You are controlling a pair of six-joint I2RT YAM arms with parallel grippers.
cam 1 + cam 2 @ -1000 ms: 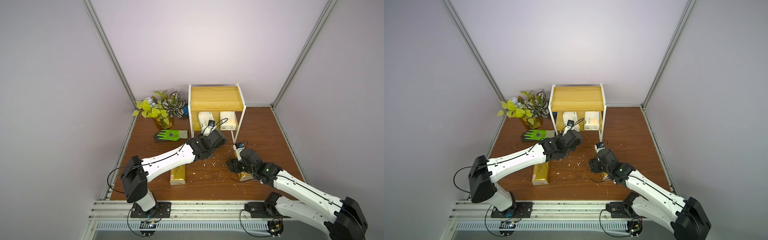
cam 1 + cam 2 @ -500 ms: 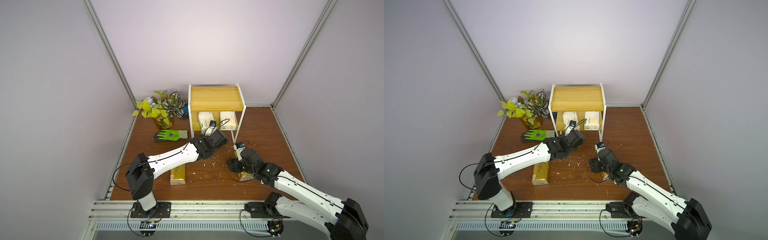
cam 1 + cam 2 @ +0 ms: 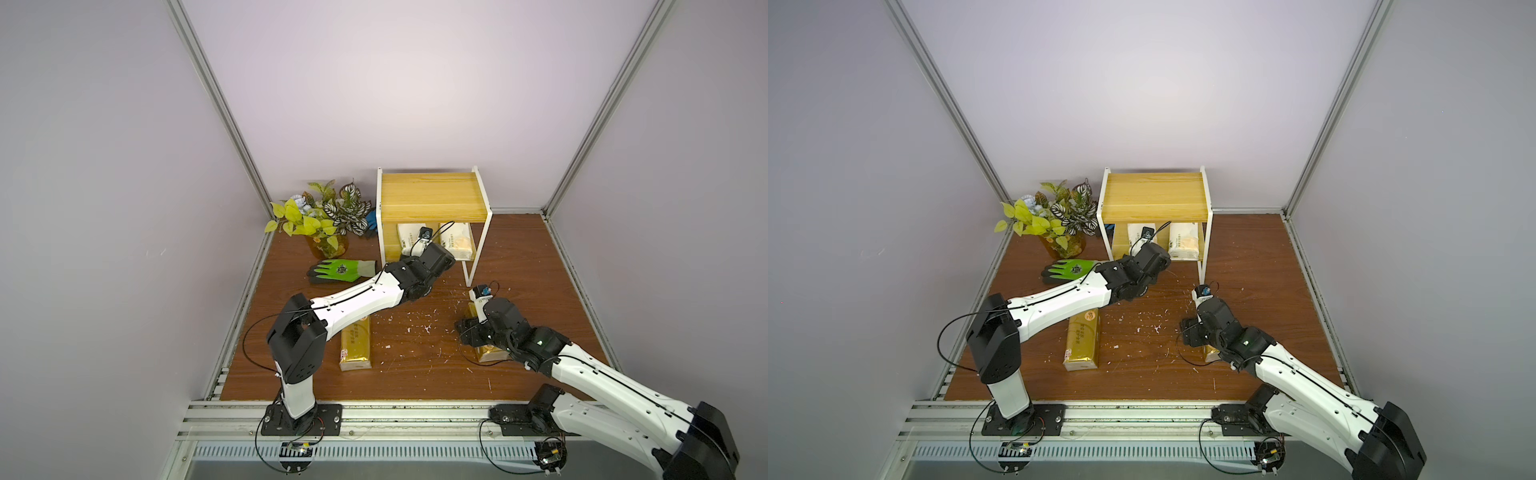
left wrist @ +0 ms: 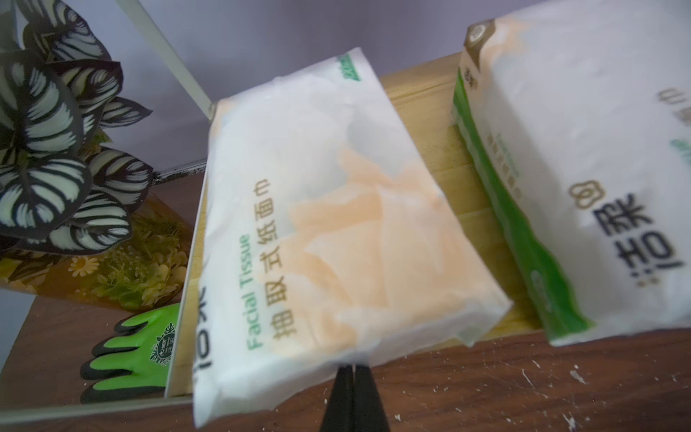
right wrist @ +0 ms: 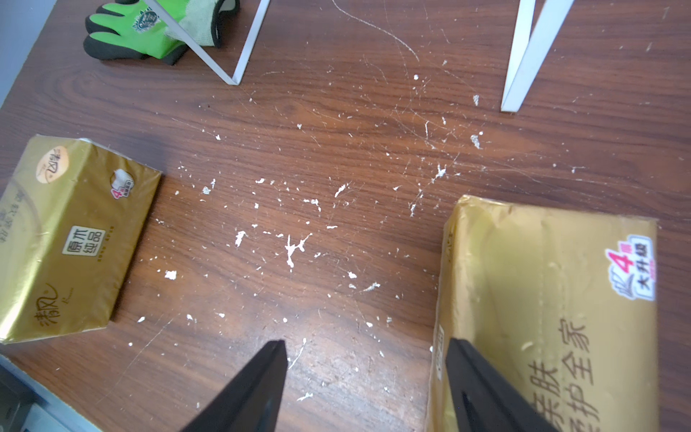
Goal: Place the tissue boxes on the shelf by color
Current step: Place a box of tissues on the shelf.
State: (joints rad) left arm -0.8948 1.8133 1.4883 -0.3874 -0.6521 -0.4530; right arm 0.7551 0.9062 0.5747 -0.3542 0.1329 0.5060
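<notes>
Over the desk (image 3: 415,365), the right tool (image 5: 365,342) hung open and empty, straddling one long edge of the nearest gold pack (image 5: 561,299) (left tool (image 4: 351,368) shut, empty).

Both top views sit high off the 6 o'clock edge of the desk (image 3: 415,370), tilted down toward 12 o'clock, far back. They cover nearly the same whole scene, with the shelf (image 3: 432,199) at 12 o'clock. Left wrist view is very close, looking past the left hand (image 4: 352,368) into the shelf's lower tier. Right wrist view looks down on the desk past the right hand (image 5: 366,342), fairly near. All four share the green glove (image 5: 149,26).
</notes>
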